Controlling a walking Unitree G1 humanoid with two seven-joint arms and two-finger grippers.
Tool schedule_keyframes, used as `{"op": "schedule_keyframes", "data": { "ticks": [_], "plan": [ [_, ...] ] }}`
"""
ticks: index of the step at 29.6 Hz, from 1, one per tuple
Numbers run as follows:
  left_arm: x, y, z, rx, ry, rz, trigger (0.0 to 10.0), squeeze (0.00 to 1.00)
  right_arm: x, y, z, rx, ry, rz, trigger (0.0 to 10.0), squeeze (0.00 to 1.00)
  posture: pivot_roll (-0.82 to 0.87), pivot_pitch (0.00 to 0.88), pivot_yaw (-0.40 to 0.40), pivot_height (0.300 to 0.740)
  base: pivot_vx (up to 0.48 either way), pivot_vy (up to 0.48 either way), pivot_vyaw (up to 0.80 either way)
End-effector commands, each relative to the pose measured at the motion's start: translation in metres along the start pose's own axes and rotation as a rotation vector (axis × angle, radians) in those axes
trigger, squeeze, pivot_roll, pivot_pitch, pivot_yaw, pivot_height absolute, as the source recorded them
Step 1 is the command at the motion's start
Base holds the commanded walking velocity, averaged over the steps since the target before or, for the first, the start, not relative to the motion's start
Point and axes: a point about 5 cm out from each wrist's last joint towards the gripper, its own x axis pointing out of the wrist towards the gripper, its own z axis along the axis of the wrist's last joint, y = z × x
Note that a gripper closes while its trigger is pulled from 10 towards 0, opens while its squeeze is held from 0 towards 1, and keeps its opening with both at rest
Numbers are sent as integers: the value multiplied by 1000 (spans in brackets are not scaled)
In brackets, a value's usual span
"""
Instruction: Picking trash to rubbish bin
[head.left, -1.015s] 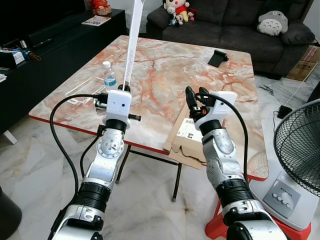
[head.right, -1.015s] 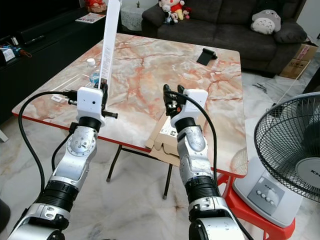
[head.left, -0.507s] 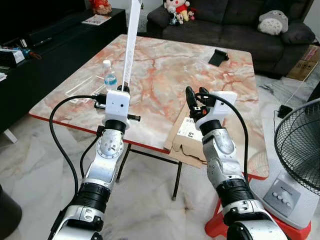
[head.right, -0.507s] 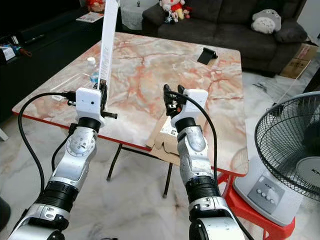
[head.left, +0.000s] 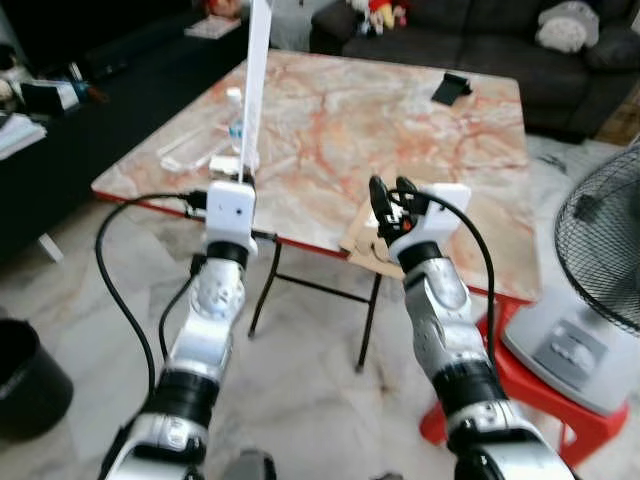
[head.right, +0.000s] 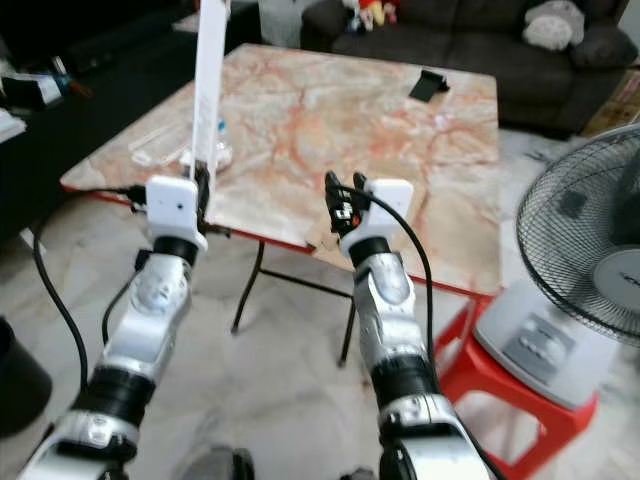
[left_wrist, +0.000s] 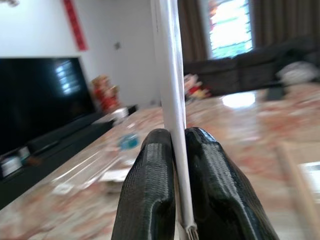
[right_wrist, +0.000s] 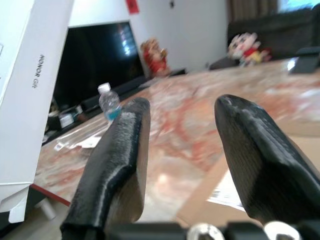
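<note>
L gripper (left_wrist: 173, 150) – white box (head.left: 255, 80) upright

A marble table (head.left: 400, 110), grey sofa (head.left: 470, 45) and fan (head.left: 605, 250)

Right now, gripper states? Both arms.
Left gripper: shut on the white box, held upright.
Right gripper: open, holding nothing, raised near the table edge.

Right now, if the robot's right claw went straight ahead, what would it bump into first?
Probably nothing on the marble table. The open right gripper points about level, well above the tabletop, with the cardboard below it. The gripper would pass over it.
</note>
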Motion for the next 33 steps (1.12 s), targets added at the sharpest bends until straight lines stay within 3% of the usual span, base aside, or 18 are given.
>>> {"op": "schedule_keyframes", "data": {
  "ticks": [1, 16, 26, 31, 32, 33],
  "plan": [
    [2, 2, 4, -1, -13, 3, 10000, 0, 2, 4, 4, -4, -13, 10, 10000, 0, -2, 62, -38, 740, -266, 0, 0],
    [1, 3, 1, -3, -2, 0, 10000, 0, 1, 3, 2, -3, -3, 11, 10000, 0, -2, 62, -38, 740, -269, 0, 0],
    [-20, 1, -47, -108, 226, -37, 10000, 0, -18, -27, -29, -5, 153, -73, 10000, 0, -2, 74, -44, 740, 0, 0, 0],
    [-39, 2, -86, -138, 414, -63, 10000, 0, -45, -54, -61, -28, 323, -154, 10000, 0, 0, 71, -46, 740, 0, 0, 0],
    [-39, 2, -86, -138, 414, -63, 10000, 0, -45, -54, -61, -28, 323, -154, 10000, 0, 0, 71, -46, 740, 0, 0, 0],
    [-51, 4, -102, -154, 498, -57, 10000, 0, -61, -62, -77, -52, 417, -172, 10000, 0, 0, 71, -46, 740, 0, 0, 500]
  ]
}}
